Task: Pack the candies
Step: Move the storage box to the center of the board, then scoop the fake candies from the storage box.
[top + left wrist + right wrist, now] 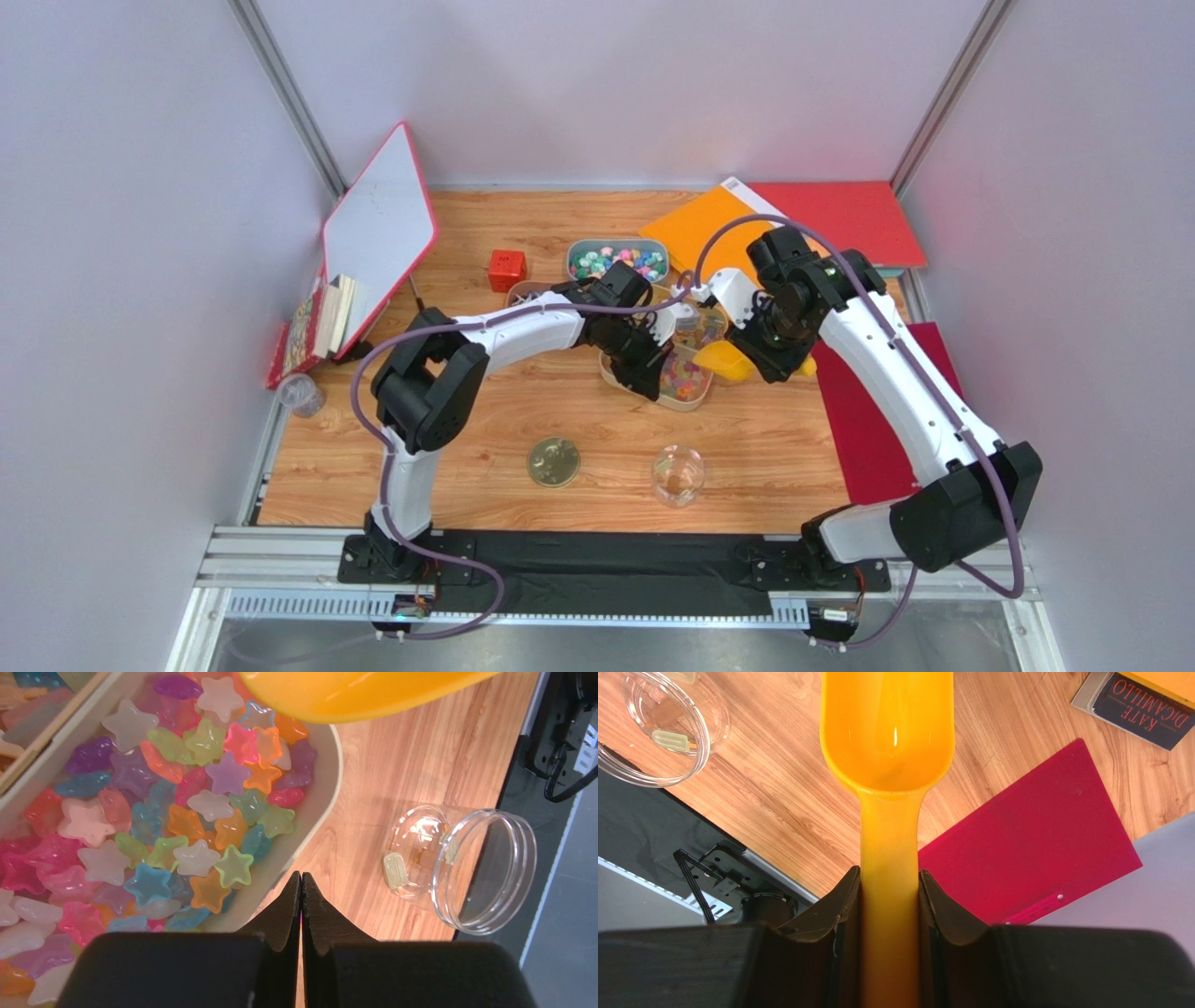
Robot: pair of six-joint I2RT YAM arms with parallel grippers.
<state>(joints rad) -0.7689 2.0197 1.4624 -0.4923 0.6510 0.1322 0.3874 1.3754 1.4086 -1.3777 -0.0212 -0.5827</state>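
Note:
Colourful star-shaped candies (161, 805) fill a beige tray (319, 791), seen in the top view as the tray (683, 381) between the two arms. My left gripper (301, 878) is shut with nothing in it and hovers at that tray's near rim (645, 371). The right gripper (889, 878) is shut on the handle of a yellow scoop (889, 728), whose bowl is empty. The scoop (727, 360) hangs just right of the tray, and its bowl (351, 693) shows above the candies. A clear jar (679, 476) stands nearer the arms, holding two pale candies (395, 870).
A second tray of mixed sweets (617, 259) and a red cube (507, 269) sit at the back. The round gold lid (553, 462) lies left of the jar. A red folder (1032, 854) lies at the right, with a book (1144, 707), an orange sheet (701, 224) and a whiteboard (376, 224) around the edges.

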